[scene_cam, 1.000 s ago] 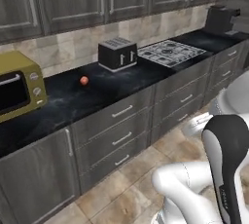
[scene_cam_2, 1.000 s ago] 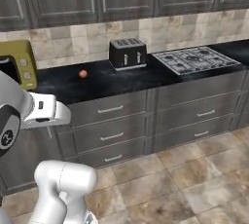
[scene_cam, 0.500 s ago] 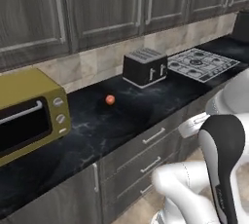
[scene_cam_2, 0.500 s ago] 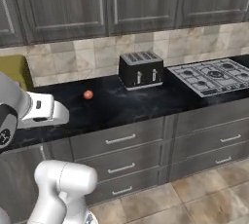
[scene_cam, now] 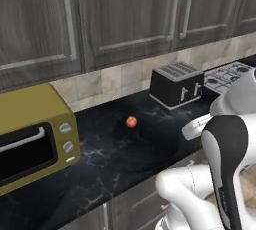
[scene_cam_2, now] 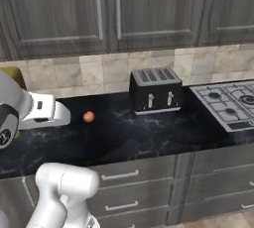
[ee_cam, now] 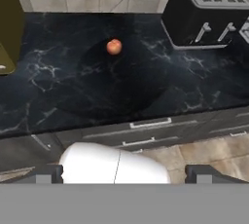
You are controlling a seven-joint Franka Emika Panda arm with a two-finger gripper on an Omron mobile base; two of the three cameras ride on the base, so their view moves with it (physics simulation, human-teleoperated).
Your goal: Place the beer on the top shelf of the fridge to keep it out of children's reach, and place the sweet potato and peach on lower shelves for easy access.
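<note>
Peach (scene_cam: 131, 121) (scene_cam_2: 89, 117) (ee_cam: 114, 46): small, round, orange-red, sitting alone on the dark marbled counter (scene_cam: 125, 159) (scene_cam_2: 149, 138) (ee_cam: 97, 91), well back from the front edge and nearer the tiled backsplash (scene_cam_2: 99, 71). Apart from everything else on the counter; nothing touching it. To its right, a black four-slot toaster (scene_cam: 177, 85) (scene_cam_2: 155, 90) (ee_cam: 206, 11), well clear of the fruit. Beyond the toaster, a gas cooktop (scene_cam_2: 228, 104) (scene_cam: 227, 74) set into the counter. To the left of the peach, an olive-yellow toaster oven (scene_cam: 32, 136) with two round knobs and a bar handle. Above, dark grey wall cabinets (scene_cam: 125, 14) (scene_cam_2: 124, 9) with long bar handles; below the counter, grey drawer fronts (scene_cam_2: 149, 177) (ee_cam: 146, 130). Claw (ee_cam: 124, 174) spread wide with nothing between the two dark tips, seen low in the hand view, held out in front of the counter and well short of the peach.
</note>
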